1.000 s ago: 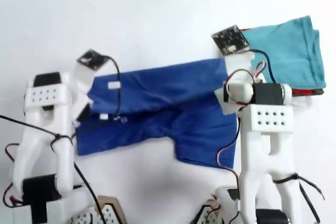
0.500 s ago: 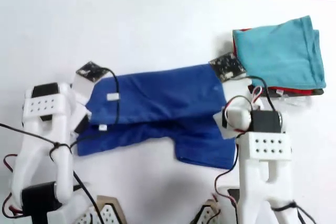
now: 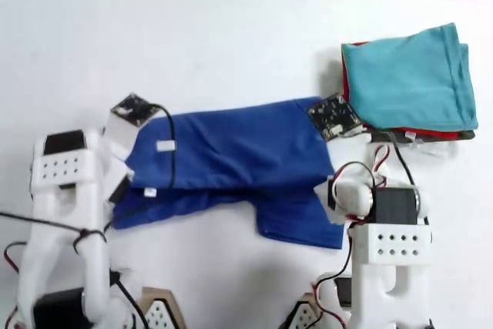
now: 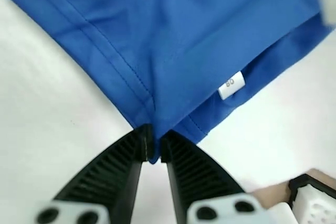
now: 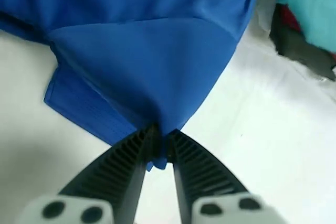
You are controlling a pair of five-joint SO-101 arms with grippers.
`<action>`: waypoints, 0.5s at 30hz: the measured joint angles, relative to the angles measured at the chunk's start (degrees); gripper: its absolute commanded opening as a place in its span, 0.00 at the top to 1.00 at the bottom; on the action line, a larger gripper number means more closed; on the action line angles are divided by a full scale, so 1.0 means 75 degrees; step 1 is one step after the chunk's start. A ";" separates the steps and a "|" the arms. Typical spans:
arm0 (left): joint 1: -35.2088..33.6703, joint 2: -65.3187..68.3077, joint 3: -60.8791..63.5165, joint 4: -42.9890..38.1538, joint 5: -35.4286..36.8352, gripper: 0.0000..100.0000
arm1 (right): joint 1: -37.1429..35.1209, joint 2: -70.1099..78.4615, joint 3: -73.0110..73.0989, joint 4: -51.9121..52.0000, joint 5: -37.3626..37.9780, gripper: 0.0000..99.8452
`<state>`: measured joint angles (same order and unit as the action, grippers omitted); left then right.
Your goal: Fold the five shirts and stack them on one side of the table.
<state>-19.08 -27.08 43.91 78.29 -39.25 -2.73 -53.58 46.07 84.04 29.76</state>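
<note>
White table (image 3: 231, 28), blue shirt (image 3: 239, 152) mid-fold at center, stack (image 3: 408, 75) at 2 o'clock; left gripper (image 4: 153, 145) and right gripper (image 5: 160, 142) each pinch the shirt's edge. Next, I'd guess: lay the fold flat, release.

**Blue shirt pinched at its edge**

A folded edge of the blue shirt (image 4: 178, 30) is clamped between the closed black jaws of the left gripper (image 4: 153, 145). Stitched hems are seen running down to the pinch point. A small white label (image 4: 231, 85) is attached to the cloth near the jaws. The white table (image 4: 42, 124) is seen beneath.
</note>
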 measured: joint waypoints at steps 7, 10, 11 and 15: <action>-0.0012 -0.0129 0.0762 -0.0774 -0.0035 0.97 | 0.0035 0.0000 0.0949 -0.0469 0.0328 0.98; -0.0023 0.0000 0.0867 -0.0891 -0.0035 0.97 | 0.0047 0.0000 0.1137 -0.0539 0.0457 0.98; -0.0023 0.0035 0.0891 -0.0903 -0.0035 0.97 | 0.0047 0.0000 0.1137 -0.0539 0.0469 0.98; -0.0012 0.0059 0.0891 -0.0914 -0.0035 0.97 | 0.0047 0.0000 0.1137 -0.0539 0.0481 0.98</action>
<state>-19.16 -26.64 50.59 71.43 -39.52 -2.37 -53.58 54.59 80.00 33.36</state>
